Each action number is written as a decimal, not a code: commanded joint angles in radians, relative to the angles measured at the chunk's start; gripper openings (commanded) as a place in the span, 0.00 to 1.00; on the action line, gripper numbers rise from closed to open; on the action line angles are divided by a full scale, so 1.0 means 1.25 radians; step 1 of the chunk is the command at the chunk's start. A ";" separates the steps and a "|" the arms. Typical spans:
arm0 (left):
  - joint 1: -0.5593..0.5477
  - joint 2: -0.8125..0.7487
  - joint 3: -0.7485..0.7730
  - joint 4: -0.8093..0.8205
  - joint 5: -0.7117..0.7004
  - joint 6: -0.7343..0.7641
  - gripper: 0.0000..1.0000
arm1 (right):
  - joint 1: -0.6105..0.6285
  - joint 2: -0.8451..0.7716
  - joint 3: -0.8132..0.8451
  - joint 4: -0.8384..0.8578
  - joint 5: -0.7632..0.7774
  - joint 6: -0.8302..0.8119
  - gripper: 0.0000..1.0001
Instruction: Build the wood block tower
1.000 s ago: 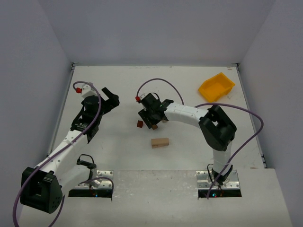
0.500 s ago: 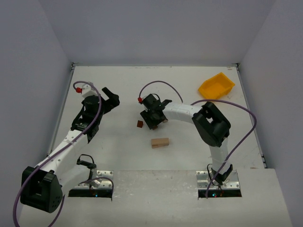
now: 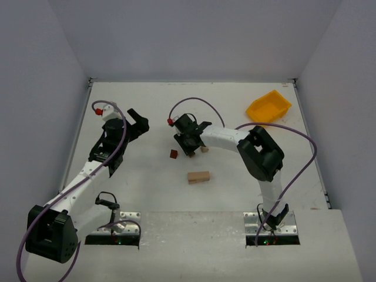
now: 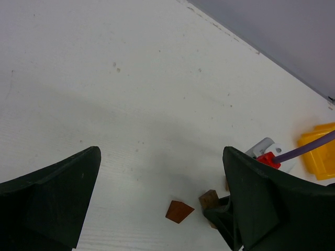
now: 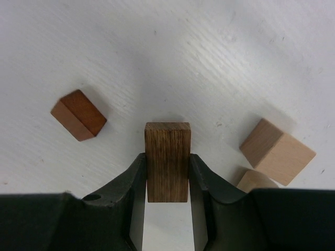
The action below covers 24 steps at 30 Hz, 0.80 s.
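Right hand [image 5: 167, 163] shifts slightly far-left and narrows, gripping dark block [image 5: 167, 137] mid-surface [image 3: 147, 106]; block's long axis runs along fingers [image 5: 132, 175]. Oblong tan block [image 3: 198, 177] lies just nearer, long axis left-right. Left hand [image 4: 161, 157] wide, empty, farther off.

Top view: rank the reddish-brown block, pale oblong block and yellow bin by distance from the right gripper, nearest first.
1. Reddish-brown block, just left of the right gripper, which is shut on a dark brown block.
2. Pale oblong block, toward the arm bases.
3. Yellow bin, far right corner.
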 commanded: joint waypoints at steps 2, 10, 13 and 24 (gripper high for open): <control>0.006 0.005 0.003 0.039 0.012 0.003 1.00 | 0.000 -0.048 0.118 0.057 -0.085 -0.189 0.22; 0.006 0.001 -0.004 0.042 -0.003 0.007 1.00 | -0.018 -0.114 0.221 0.001 -0.353 -0.554 0.23; 0.006 0.006 -0.001 0.041 -0.004 0.012 1.00 | -0.020 -0.167 0.162 -0.055 -0.424 -0.658 0.23; 0.006 0.047 0.014 0.047 -0.042 0.023 1.00 | -0.025 -0.345 -0.039 -0.294 -0.470 -0.706 0.25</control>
